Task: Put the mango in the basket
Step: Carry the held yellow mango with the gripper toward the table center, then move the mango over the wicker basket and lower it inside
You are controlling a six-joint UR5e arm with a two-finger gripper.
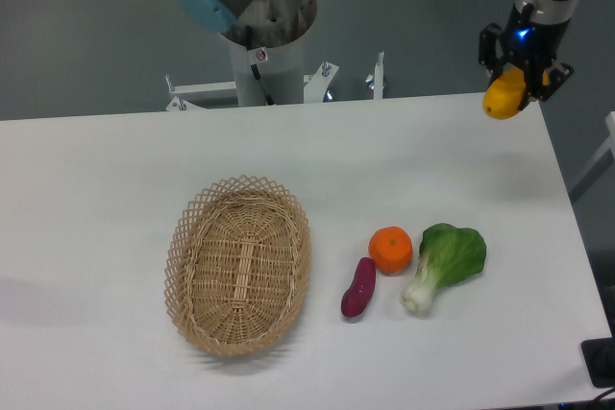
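The basket (239,265) lies left of the middle of the white table (115,170), nearer the front edge, with nothing in it. Just right of it, apart from its rim, lies a purple sweet potato (358,288), tilted, its upper end close under an orange (391,249). Right of the orange, a bok choy (446,264) lies with its white stem toward the front edge and its green leaves toward the right edge. These three sit in a loose cluster between the basket and the right side; the table's back half is bare. At the back edge stands the arm's base (259,40). Over the back right corner the gripper (511,93) hangs fingers down, clamped on the mango (504,97), which is off the table surface, well apart from the basket. The wrist above it is upright, with a blue light showing.
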